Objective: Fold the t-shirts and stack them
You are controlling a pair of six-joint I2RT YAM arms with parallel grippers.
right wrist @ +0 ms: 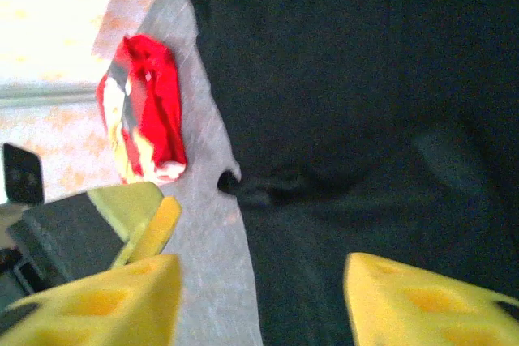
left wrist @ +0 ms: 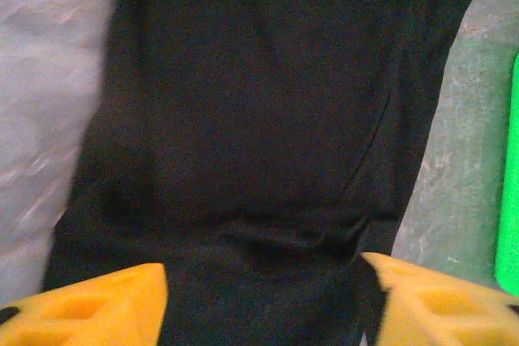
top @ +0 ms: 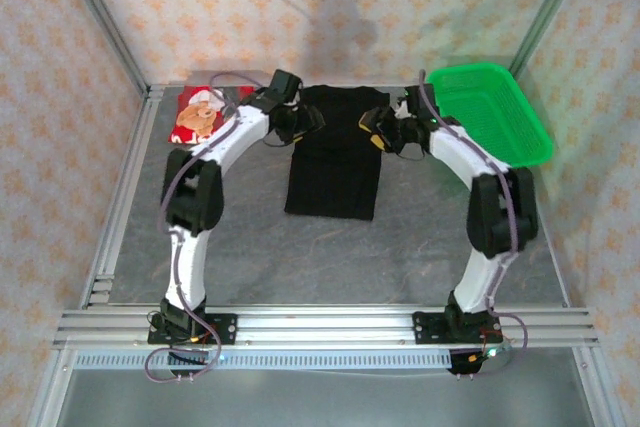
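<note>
Grey counter (top: 330, 257), black t-shirt (top: 335, 162) flat mid-back, red t-shirt (top: 200, 115) at back-left corner, green basket (top: 490, 112) back-right. Over black cloth's far end: left gripper (top: 300, 121), right gripper (top: 379, 134), both spread, empty.

This is looking like a robot lab. A white and black left arm (top: 186, 247) and a matching right arm (top: 482, 265) are sitting bolted to silver metal rails (top: 330, 325) beside a grey tabletop (top: 330, 262). Pale flowery walls (top: 200, 7) are standing around it.
</note>
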